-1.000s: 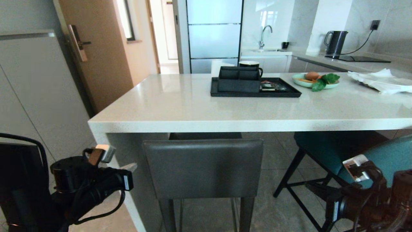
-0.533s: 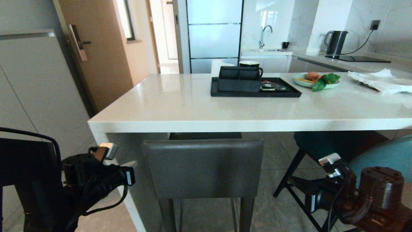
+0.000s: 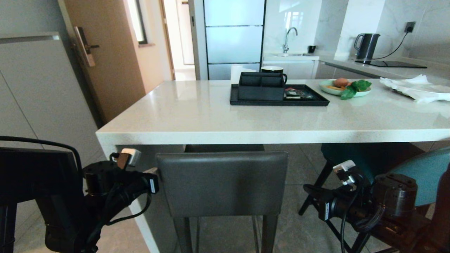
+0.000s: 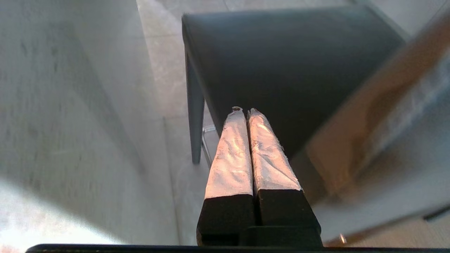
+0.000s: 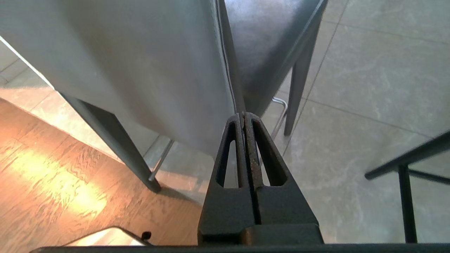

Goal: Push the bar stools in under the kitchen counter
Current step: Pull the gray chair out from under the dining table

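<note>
Right now we have both arms closing on the grey stool (image 3: 221, 182), which stands with its seat partly under the kitchen counter (image 3: 267, 119) and its square back just outside the counter's edge. Our left gripper (image 4: 245, 111) has its fingers pressed together, empty, tips at the left edge of the stool's back. Our right gripper (image 5: 244, 116) is likewise closed on nothing, pointing at the back's right edge, a little short of it.

We judge the step to be bracing both sides of that back; next comes an even forward push, so the stool goes in straight.

Beside the grey stool, the teal stool (image 3: 418, 168) sits farther out and not yet tucked in.

No lettering is legible to us.
</note>
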Available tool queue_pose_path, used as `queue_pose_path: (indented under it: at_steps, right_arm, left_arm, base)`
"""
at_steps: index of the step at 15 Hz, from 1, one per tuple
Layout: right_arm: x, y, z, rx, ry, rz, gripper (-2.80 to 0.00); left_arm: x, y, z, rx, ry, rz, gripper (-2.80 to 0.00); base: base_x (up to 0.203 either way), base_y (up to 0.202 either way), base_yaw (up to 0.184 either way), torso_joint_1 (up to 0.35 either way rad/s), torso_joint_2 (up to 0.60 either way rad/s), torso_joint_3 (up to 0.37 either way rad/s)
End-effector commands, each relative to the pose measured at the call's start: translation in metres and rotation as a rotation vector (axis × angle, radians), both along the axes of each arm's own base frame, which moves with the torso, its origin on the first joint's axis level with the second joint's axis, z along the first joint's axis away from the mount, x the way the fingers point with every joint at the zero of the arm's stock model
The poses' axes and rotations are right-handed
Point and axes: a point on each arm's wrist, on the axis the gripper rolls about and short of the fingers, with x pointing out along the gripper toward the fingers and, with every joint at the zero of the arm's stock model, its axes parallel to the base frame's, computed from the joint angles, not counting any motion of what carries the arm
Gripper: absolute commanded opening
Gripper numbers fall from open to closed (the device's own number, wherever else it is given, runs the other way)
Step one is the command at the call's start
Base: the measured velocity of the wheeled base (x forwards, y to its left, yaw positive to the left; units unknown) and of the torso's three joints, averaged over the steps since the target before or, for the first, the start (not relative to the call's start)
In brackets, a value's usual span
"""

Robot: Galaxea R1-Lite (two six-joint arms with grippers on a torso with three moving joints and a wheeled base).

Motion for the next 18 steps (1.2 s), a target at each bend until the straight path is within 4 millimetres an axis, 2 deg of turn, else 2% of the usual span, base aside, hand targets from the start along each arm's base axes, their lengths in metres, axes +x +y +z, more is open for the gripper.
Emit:
queue_pose_path:
  at_steps: [1, 5, 9, 12, 15, 18]
  right_arm:
    - [0.008, 0.003, -0.005, 0.000, 0.000, 0.003, -2.80]
    - [0.027, 0.008, -0.011, 0.007, -0.016, 0.000, -2.80]
    - [0.051, 0.016, -0.009, 0.016, -0.081, -0.029, -2.80]
    - [0.056, 0.023, -0.018, 0.011, -0.070, -0.018, -2.80]
    - [0.064, 0.032, -0.018, 0.019, -0.093, 0.001, -2.80]
    - [0.069, 0.044, -0.020, 0.024, -0.108, 0.028, -2.80]
  left_arm:
    - [0.006, 0.004, 0.000, -0.003, -0.020, 0.015, -2.80]
    - [0.009, 0.007, -0.002, -0.006, -0.018, 0.025, -2.80]
    - [0.012, 0.006, -0.005, -0.004, -0.016, 0.020, -2.80]
    - [0.015, 0.006, -0.010, -0.005, -0.005, 0.021, -2.80]
    - [0.016, 0.003, -0.017, -0.004, 0.012, 0.011, -2.80]
    - [0.026, 0.001, -0.014, -0.009, -0.025, 0.010, -2.80]
  base:
    - [0.000, 0.000, 0.000, 0.000, 0.00, 0.000]
    - [0.000, 0.000, 0.000, 0.000, 0.00, 0.000]
    - [0.000, 0.000, 0.000, 0.000, 0.00, 0.000]
    - [0.000, 0.000, 0.000, 0.000, 0.00, 0.000]
    - [0.000, 0.000, 0.000, 0.000, 0.00, 0.000]
    - [0.000, 0.000, 0.000, 0.000, 0.00, 0.000]
